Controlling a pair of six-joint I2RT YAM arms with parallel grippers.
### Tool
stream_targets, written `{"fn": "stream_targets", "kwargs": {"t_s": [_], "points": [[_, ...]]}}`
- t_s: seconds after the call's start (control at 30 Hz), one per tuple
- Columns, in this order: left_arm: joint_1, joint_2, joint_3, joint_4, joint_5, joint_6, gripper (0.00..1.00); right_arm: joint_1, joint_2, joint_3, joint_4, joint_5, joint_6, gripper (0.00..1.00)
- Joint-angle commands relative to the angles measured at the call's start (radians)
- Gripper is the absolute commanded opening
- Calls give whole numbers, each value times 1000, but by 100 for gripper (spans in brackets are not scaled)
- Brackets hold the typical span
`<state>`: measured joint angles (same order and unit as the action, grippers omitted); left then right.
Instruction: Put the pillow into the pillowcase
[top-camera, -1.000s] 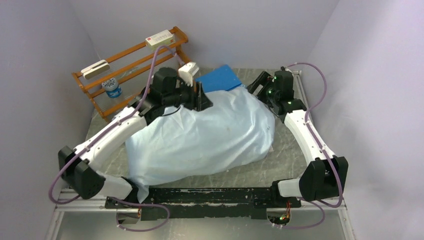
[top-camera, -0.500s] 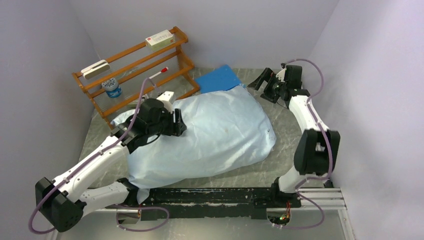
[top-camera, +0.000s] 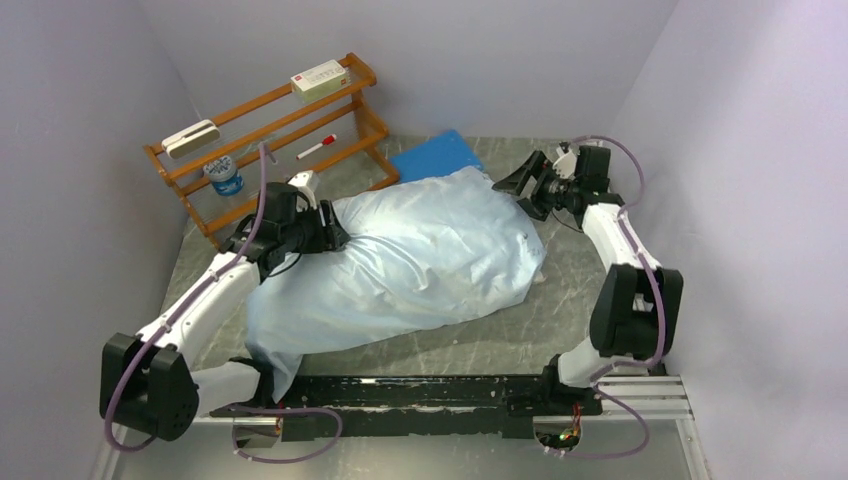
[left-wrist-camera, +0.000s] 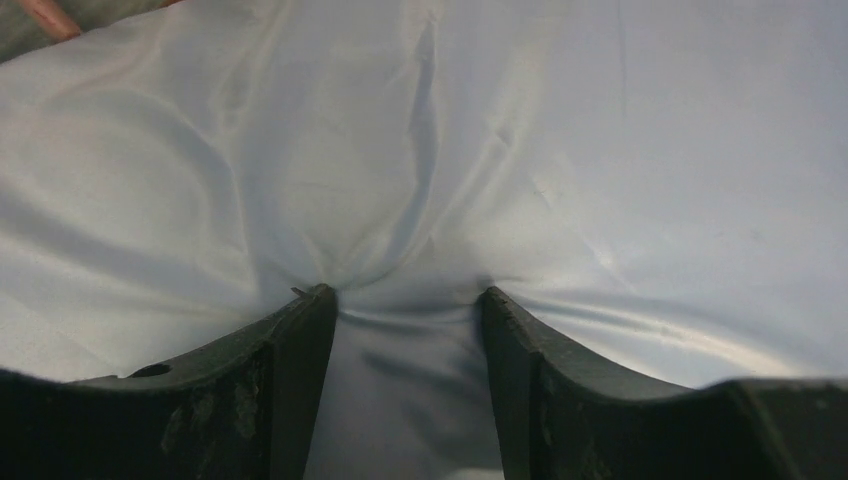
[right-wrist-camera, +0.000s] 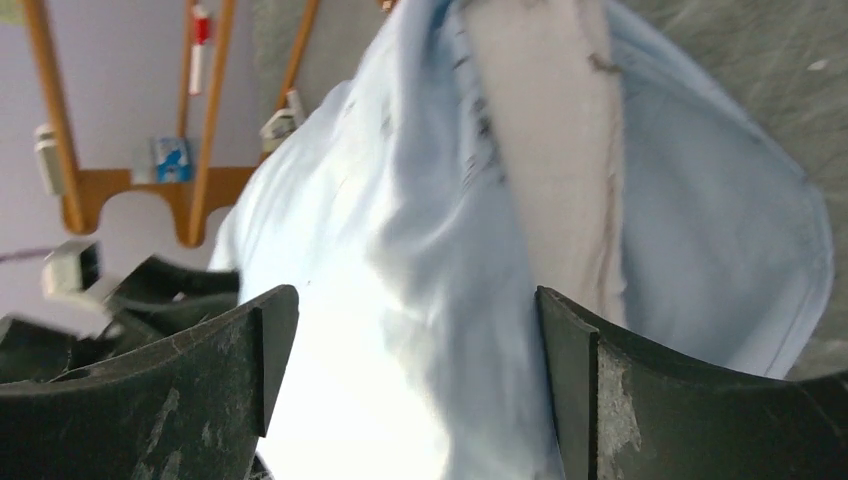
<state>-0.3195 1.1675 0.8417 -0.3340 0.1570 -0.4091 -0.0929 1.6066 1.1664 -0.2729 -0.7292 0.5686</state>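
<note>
The pale-blue pillowcase (top-camera: 420, 265) lies stuffed and plump across the middle of the table. An off-white strip of the pillow (right-wrist-camera: 545, 150) shows between the blue fabric edges at its right end; the rest of the pillow is hidden inside. My left gripper (top-camera: 328, 236) is at the case's far left end. Its jaws are open, with both tips pressed into puckered fabric (left-wrist-camera: 405, 292). My right gripper (top-camera: 508, 185) hovers at the far right end, jaws open wide (right-wrist-camera: 405, 300), the case's end just beyond them and nothing gripped.
A wooden rack (top-camera: 270, 130) stands at the back left with white boxes, a red-capped marker (top-camera: 315, 148) and a small blue-and-white jar (top-camera: 225, 177). A flat bright-blue sheet (top-camera: 437, 155) lies behind the case. Walls close in on both sides.
My left gripper moved from the case's far edge leftward and down onto its left end. My right gripper turned but stayed beside the right end. More of the blue sheet shows.
</note>
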Motion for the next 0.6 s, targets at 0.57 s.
{"fn": "stream_targets", "kwargs": {"t_s": [0.57], "points": [[118, 136, -40, 8, 117, 48, 61, -18, -556, -234, -186, 101, -62, 88]]}}
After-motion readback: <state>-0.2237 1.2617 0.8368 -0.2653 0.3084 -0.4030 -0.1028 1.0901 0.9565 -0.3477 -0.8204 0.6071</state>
